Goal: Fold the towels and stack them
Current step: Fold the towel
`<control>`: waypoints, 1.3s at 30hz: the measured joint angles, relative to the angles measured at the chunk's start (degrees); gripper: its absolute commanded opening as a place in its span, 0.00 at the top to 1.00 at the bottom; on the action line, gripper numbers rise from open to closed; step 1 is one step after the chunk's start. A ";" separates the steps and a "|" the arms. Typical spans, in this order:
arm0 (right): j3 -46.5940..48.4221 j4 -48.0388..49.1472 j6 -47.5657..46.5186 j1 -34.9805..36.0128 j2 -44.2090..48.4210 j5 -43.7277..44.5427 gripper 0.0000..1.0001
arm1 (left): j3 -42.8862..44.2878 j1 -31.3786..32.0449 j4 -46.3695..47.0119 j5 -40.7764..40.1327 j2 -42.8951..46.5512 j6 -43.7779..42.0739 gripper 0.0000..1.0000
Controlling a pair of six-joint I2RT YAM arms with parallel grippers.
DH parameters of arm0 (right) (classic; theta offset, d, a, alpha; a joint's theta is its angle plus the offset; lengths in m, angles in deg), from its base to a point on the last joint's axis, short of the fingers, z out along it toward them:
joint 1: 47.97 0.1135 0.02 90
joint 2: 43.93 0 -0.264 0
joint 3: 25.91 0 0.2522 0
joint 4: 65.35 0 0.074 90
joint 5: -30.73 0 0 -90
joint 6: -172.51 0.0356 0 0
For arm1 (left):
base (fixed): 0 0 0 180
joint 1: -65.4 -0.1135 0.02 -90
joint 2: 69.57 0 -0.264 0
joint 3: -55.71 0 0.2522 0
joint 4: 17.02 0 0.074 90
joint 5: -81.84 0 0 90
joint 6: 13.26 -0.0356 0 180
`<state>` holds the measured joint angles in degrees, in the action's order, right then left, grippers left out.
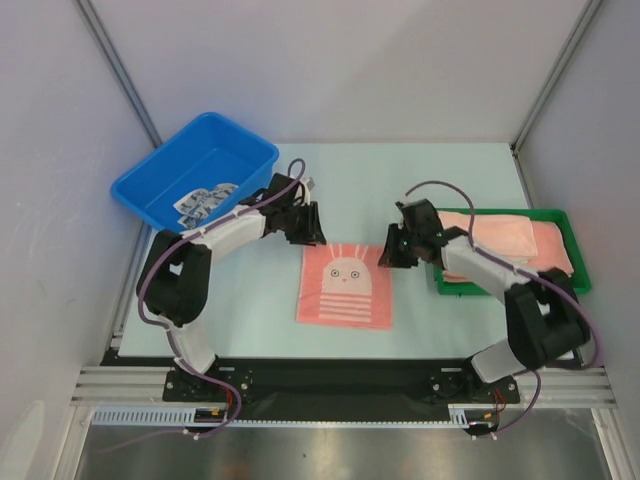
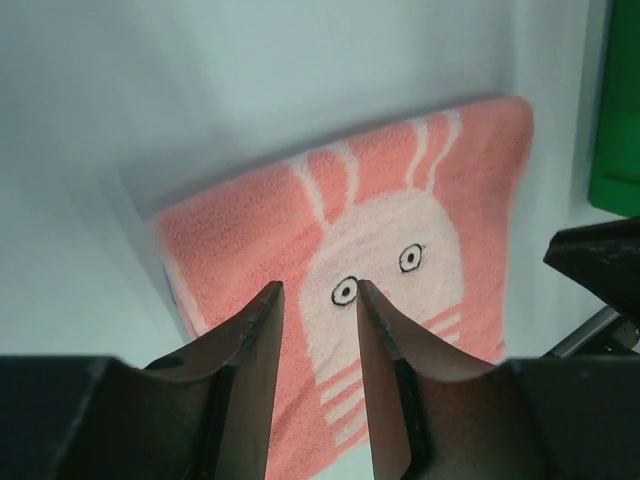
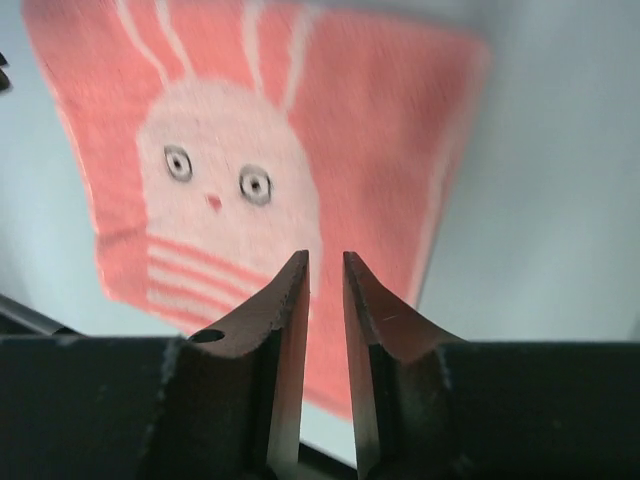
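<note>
While the bunny towel (image 1: 345, 285) lies flat, bin (image 1: 200, 160) and tray (image 1: 578, 262) flank it.

The bunny towel (image 1: 345, 285) lies at the middle of the table (image 1: 440, 180). At its ten o'clock sits a bin (image 1: 135, 190) holding a patterned cloth (image 1: 205, 200). At its three o'clock is a tray (image 1: 580, 270) of folded towels (image 1: 500, 235).

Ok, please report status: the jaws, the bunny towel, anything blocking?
Left jaws open, empty; right jaws barely open, empty. Bunny towel flat on table, not gripped. Nothing lying on it.
</note>
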<state>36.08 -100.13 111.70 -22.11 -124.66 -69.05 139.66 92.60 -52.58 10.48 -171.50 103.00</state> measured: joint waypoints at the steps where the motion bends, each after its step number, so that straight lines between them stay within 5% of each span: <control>1: 2.34 1.18 -1.51 -0.48 -3.10 -0.44 0.76 | 0.72 -0.17 0.00 -0.09 -0.79 -0.15 0.60; 10: 10.49 5.53 -11.37 -4.46 -21.05 -1.99 0.77 | 2.58 -1.60 -0.90 -2.45 -8.70 -1.18 0.62; 22: 12.28 3.80 -19.69 -4.52 -20.94 -2.16 0.72 | 4.31 -1.77 -2.62 -4.74 -9.70 -3.72 0.60; 27: 17.66 -0.85 -24.70 -6.49 -20.94 -4.90 0.62 | 8.33 -2.14 -5.01 -3.78 -8.13 -9.07 0.59; 39: 31.23 -11.72 -39.60 -14.16 -32.61 -17.94 0.60 | 15.85 -4.07 -9.18 4.07 -10.97 -27.43 0.57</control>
<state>67.31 -111.85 72.09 -36.27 -157.27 -87.00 155.51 88.53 -61.76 14.54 -182.47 75.57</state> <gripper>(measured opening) 0.401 0.417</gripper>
